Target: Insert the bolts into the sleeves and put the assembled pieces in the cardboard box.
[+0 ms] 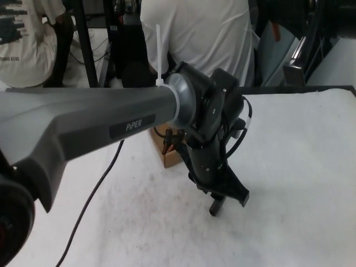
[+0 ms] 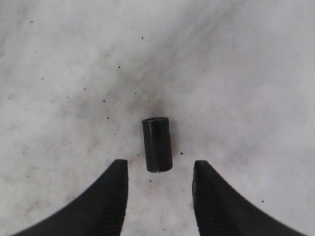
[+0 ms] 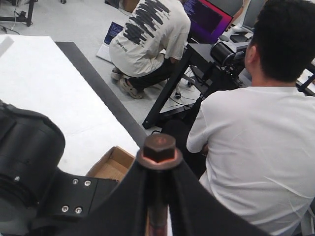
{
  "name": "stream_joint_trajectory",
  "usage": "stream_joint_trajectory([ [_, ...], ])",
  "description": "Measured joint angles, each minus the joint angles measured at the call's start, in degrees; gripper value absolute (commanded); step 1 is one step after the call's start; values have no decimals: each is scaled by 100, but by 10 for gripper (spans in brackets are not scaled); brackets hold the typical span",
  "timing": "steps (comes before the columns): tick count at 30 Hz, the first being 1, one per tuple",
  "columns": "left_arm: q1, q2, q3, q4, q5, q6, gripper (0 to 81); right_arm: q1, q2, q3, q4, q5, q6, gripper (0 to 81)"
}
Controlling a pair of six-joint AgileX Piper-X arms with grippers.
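**Left pincer poised over the sleeve, bolt waiting in the right**

I am watching the sleeve [image 2: 157, 145], a short dark cylinder that appears to be lying on its side on the white bench [image 2: 236, 73]. Only its near end is sitting between the tips of the left gripper [image 2: 160, 166], whose fingers are standing apart, not touching it.

My worry is a shallow grab. If I close from here, the pads may be catching just the end of the sleeve, and I am expecting it to swivel or squirt out onto the bench. Pressing lower risks the tips digging into the soft cover. The two arms are also working very close together, so a careless swing could be knocking wrists. Any tilt in the gripped sleeve would be making the bolt bind at the bore.

In the high view the left arm is stretching in from the near left, its wrist bending steeply so the gripper is pointing down at the bench, right of and nearer than the cardboard box [image 1: 167, 158]. The right gripper [image 3: 158, 169] is raised well to the right of the box, clamping the bolt [image 3: 158, 147] by its shank, hex head uppermost.
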Motion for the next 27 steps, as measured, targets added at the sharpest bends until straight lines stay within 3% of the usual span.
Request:
stream_joint_trajectory([
  [27, 10, 301, 0, 108, 44, -190, 397, -7, -167, 0, -133, -40, 0, 8],
])
